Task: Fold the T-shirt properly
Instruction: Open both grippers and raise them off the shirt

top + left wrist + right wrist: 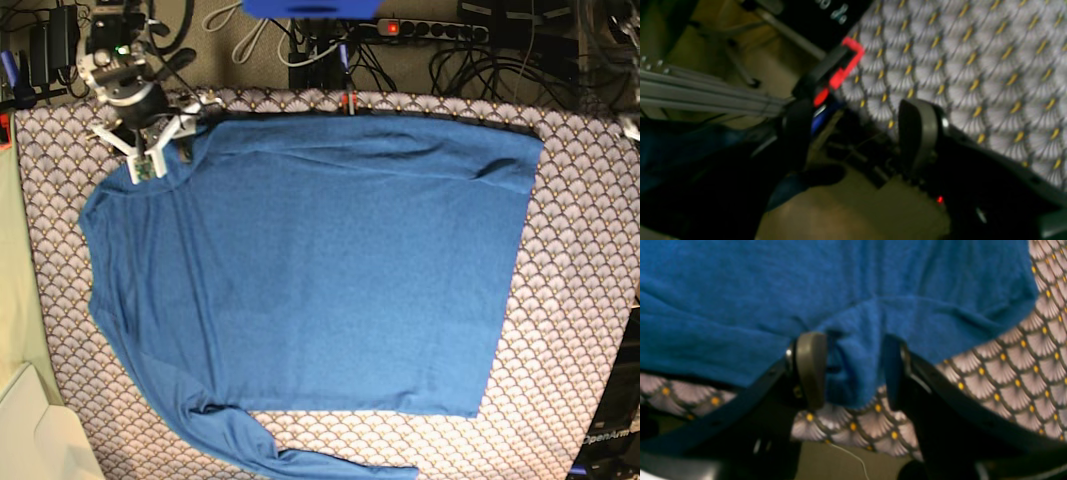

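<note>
The T-shirt [330,270] is plain medium blue, with no print. The counter [575,300] wears a cloth of pale grey-white fan scales with dark outlines and a yellow dot at each base. The right fingers [810,368] are grey-olive pads on black. A clamp [846,65] is bright red.
</note>
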Controlling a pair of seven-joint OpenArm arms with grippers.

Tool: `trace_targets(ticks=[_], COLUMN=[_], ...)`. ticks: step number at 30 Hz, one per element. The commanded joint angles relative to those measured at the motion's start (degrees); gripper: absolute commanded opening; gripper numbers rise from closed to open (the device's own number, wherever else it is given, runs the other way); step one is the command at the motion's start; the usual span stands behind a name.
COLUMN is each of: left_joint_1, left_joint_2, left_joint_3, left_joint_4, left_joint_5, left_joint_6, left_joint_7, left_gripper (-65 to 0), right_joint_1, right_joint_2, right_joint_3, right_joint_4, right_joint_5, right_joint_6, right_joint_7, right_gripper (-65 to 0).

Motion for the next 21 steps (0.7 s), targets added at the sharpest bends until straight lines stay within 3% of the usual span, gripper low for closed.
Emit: trace_targets(ticks=[1, 9, 12, 15, 17, 21], left_joint_1=[1.0, 4.4, 4.9, 4.6, 4.6, 4.5], left_joint_2=[-1.2, -1.0, -1.1, -1.1, -1.1, -1.0], left_joint_3=[0.6, 6.8, 7.4, 7.3, 7.4, 7.5], left_joint_4=[0.9, 0.9, 0.8, 0.2, 0.2, 0.5], left_joint_5=[0.0, 0.0, 0.5, 0.6, 0.6, 0.6], left_joint_6=[-0.2, -0.4, -5.7, -12.0, -13.8, -14.0], left_joint_7=[-1.3, -1.4, -1.4, -1.4, -1.4, -1.4], left_gripper=[-25.2, -25.2, -25.7, -30.8, -33.3, -33.9], right_joint_1=[-0.4, -1.6, -3.0, -3.1, -3.5, -3.6], right_joint_2=[-0.3, -0.8, -0.9, -1.1, -1.1, -1.2], right_joint_3=[0.1, -0.6, -0.7, -0.7, -0.7, -2.2], right_joint_4=[1.0, 0.8, 0.9, 0.9, 0.8, 0.8], right_joint_5=[0.5, 0.5, 0.5, 0.5, 0.5, 0.5], right_joint_6=[0.0, 0.0, 0.0, 0.0, 0.0, -0.2], right_joint_7=[1.1, 0.7, 1.0, 0.7, 0.7, 0.7], right_gripper=[-36.1, -36.1, -36.1, -36.1, -36.1, -36.1])
